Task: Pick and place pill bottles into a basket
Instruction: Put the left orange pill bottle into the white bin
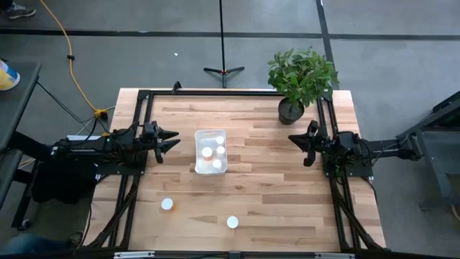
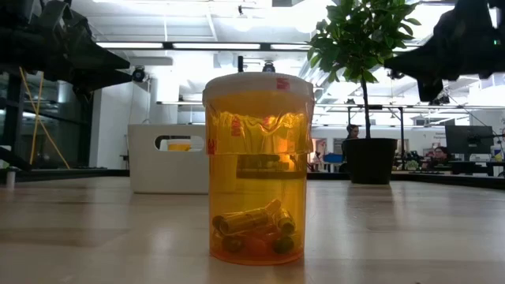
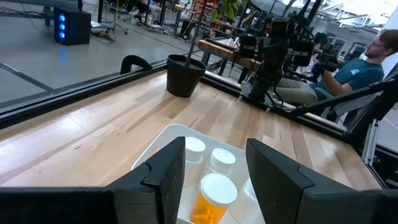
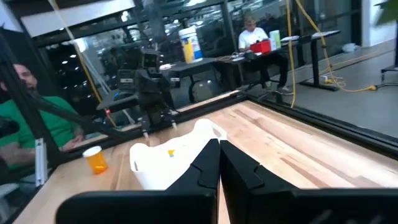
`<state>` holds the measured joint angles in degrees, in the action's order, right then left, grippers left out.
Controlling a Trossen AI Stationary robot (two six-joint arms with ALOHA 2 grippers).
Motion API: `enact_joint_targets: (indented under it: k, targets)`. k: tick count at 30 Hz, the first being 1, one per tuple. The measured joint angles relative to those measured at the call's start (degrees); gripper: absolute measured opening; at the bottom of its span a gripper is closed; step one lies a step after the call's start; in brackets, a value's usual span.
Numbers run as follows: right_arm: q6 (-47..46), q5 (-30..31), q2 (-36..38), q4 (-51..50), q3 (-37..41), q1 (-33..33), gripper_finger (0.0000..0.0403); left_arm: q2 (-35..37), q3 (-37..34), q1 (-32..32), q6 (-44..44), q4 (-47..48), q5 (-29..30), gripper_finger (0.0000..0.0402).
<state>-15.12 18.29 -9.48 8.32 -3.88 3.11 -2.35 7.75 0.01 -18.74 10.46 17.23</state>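
The butcher-block table [image 1: 273, 187] fills the middle of the high view, its light planks ringed by a dark frame. At its upper right stands a leafy potted plant [image 1: 300, 83] in a dark pot. The left arm lies along the table's left edge, and the left gripper [image 1: 170, 141] hangs just left of the basket with its fingers [image 3: 166, 177] spread apart and nothing between them. The right arm mirrors it at the right edge; the right gripper [image 1: 300, 144] sits well apart from the basket, its fingers [image 4: 205, 168] pressed together on nothing.

The basket [image 1: 199, 167], a white rectangular bin, sits a little left of centre in the high view. Inside it are several amber pill bottles with white caps; the left wrist view shows their caps clustered, one bottle [image 3: 211, 196] nearest the camera.

Two more bottles stand on the bare table in the lower part of the high view: one [image 1: 167, 204] at lower left, another [image 1: 232, 222] nearer the bottom centre, well apart from each other. One of them fills the middle of the low view, upright [image 2: 258, 170].
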Motion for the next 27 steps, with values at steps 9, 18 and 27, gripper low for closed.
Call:
enact_joint_targets:
  k: [9,18,27]
  targets:
    - [-0.91,5.87,8.98,-4.21,3.09,0.00,0.0003,0.00,0.00,0.00,-0.04,0.11,0.13,0.0204]
    - [-2.03,7.37,9.18,-4.07,3.09,0.00,0.0003,-1.61,3.52,-0.02,5.38,-13.10,-4.82,0.0220]
    - [-2.99,7.98,9.16,-4.57,3.09,0.00,0.0003,-13.30,15.54,-0.02,7.96,-16.97,-7.33,0.0341]
